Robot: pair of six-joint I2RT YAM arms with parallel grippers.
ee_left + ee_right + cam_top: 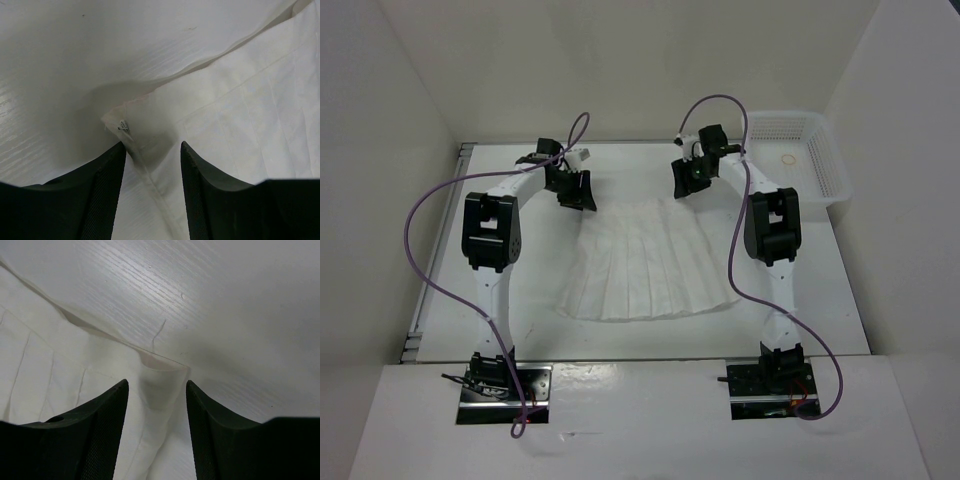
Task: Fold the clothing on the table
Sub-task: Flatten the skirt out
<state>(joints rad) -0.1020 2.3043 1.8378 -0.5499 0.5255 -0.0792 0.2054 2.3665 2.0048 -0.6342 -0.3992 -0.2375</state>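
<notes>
The clothing (645,262), a white pleated skirt, lies flat mid-table with its narrow waistband at the far side and its wide hem toward the arm bases. My left gripper (575,190) hovers at the waistband's left corner. In the left wrist view that gripper (152,147) is open, its jaws straddling the corner seam (131,145) and a small metal hook (122,126). My right gripper (685,178) is at the waistband's right corner. In the right wrist view it (156,385) is open, with the slightly raised corner of cloth (162,375) between its black fingers (100,430).
A white perforated basket (800,165) stands at the back right of the table (520,300). White walls close in the left, far and right sides. Purple cables loop from both arms above the table.
</notes>
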